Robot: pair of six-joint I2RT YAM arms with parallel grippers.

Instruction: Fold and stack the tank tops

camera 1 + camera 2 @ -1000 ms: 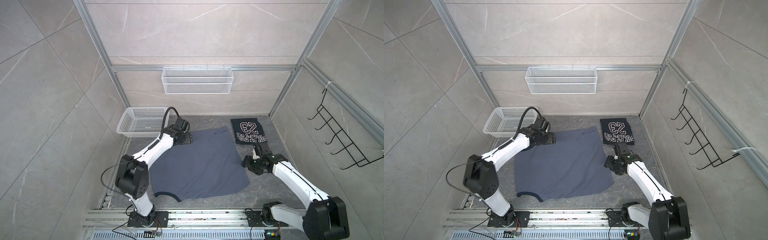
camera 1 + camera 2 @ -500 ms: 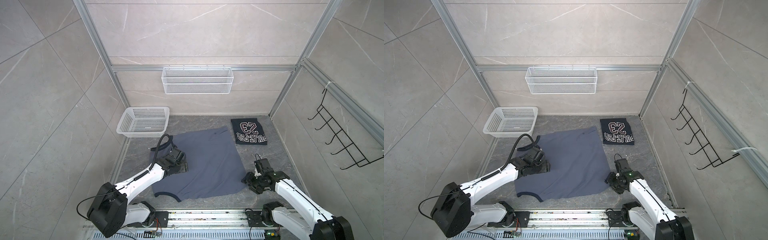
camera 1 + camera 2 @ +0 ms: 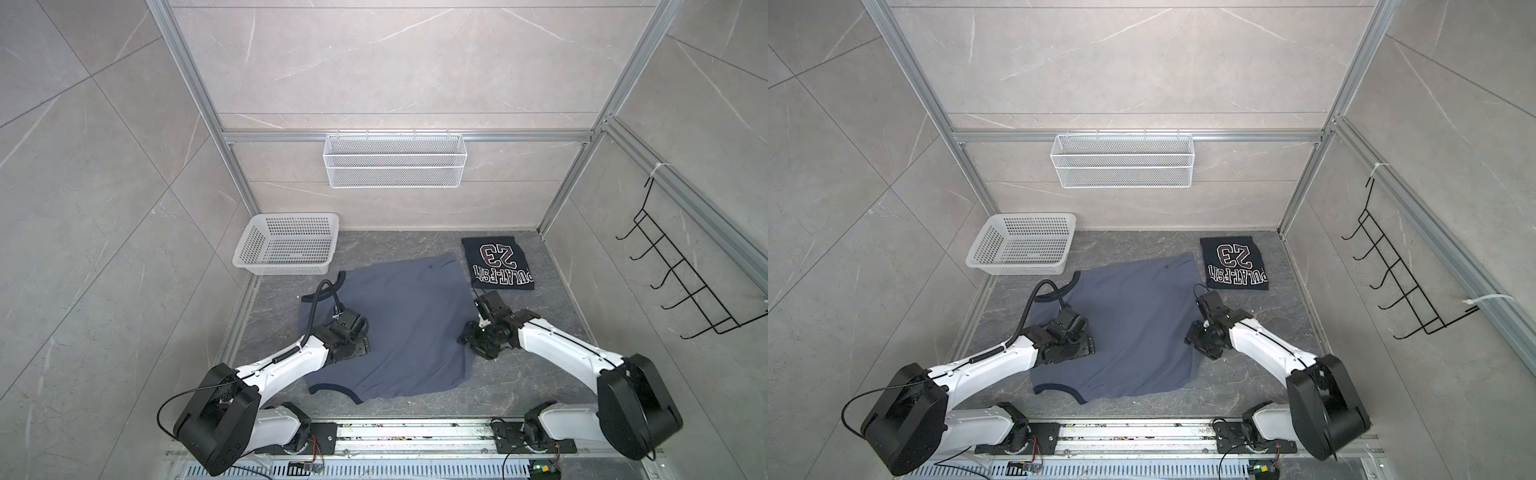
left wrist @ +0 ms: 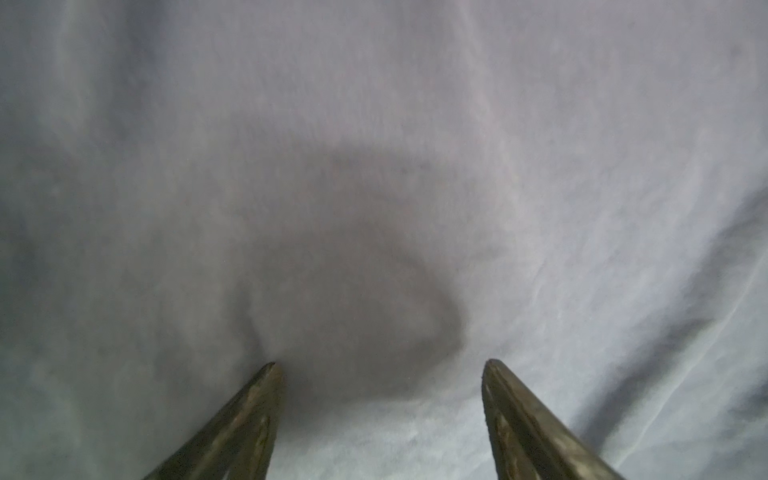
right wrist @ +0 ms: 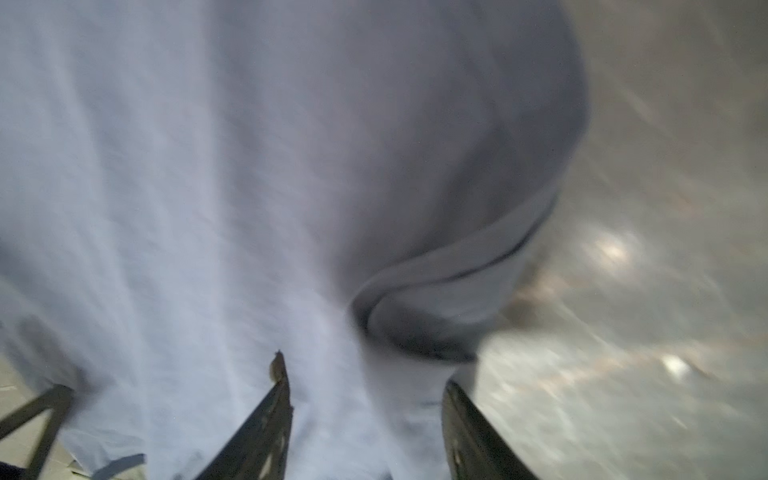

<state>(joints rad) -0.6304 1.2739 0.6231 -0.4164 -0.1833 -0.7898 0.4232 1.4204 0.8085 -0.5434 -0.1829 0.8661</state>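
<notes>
step in hand (judged): first fold of the blue-grey tank top [image 3: 407, 324]; the navy tank top [image 3: 496, 262] already lay folded.
blue-grey tank top: spread flat mid-bench [image 3: 552, 299], with its dark-trimmed neck and armholes toward the left arm's side and its hem toward the right arm's side. it lay near the navy one; contact could not be told.
navy tank top: a folded rectangle at the far right corner of the bench, print up, with neither hand on it.
left hand [image 4: 380, 365]: released, jaws apart with nothing between them, tips down at the cloth inside its left half.
right hand [image 5: 365, 372]: jaws apart at the hem edge, with cloth under and between them. it was not clenched as far as the blurred wrist view showed. the hem curled up just beside it.
how to do it well (judged): flatten the curled hem first and pinch both layers at the edge. lift low, carry the hem straight across to the neck side, and let the left hand pin the cloth at the crease line. square the edges before release.
risk (judged): a 1-layer pinch would drag the top askew.
writing: "23" [image 3: 498, 255] in pale outlined numerals, upside down in both top views. the block letters beside it were too small to read surely. no writing or brand showed on the blue-grey top.
white basket [image 3: 286, 249]: at the far left, apart from the work.
</notes>
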